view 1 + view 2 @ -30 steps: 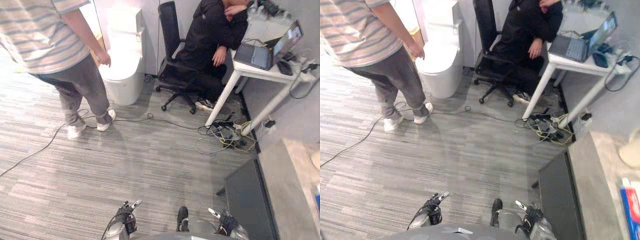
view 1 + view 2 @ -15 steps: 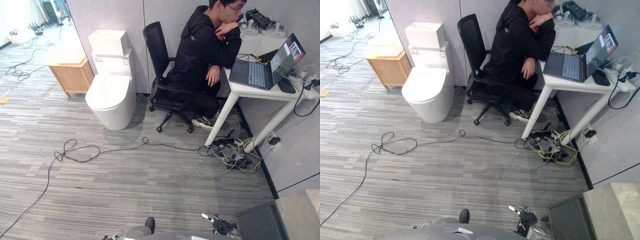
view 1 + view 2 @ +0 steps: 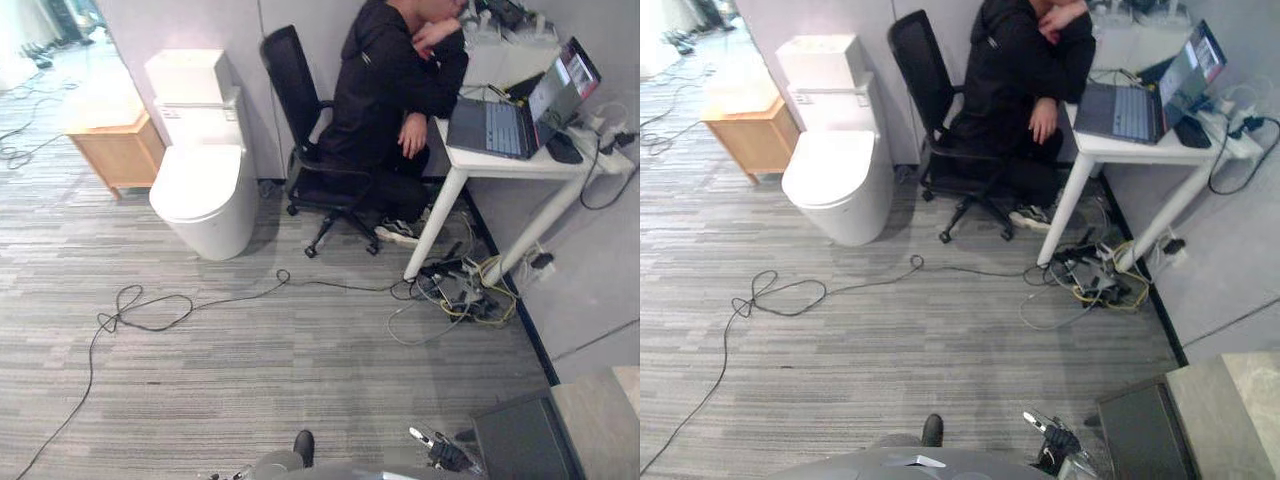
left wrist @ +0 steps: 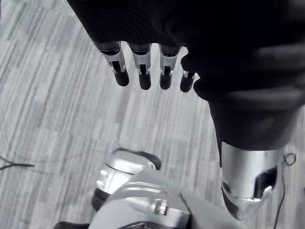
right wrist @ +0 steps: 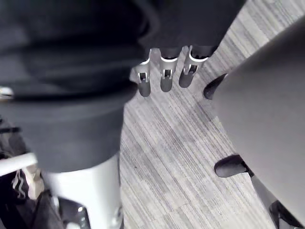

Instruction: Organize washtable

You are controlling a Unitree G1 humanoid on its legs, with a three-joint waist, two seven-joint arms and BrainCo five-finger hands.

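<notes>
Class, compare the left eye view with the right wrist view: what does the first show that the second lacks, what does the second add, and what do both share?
Left eye view's extras: a white toilet, a wooden cabinet, a person on a black chair at a white desk with an open laptop, and tangled cables beneath it. Right wrist view's extra: the right hand close up, fingers straight, holding nothing. Both share the grey striped floor and that hand.

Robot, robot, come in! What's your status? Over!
Left hand open, empty. Right hand open, empty, beside grey stone-look washtable. Nothing picked up yet. White toilet and seated person in black ahead, well clear.
</notes>
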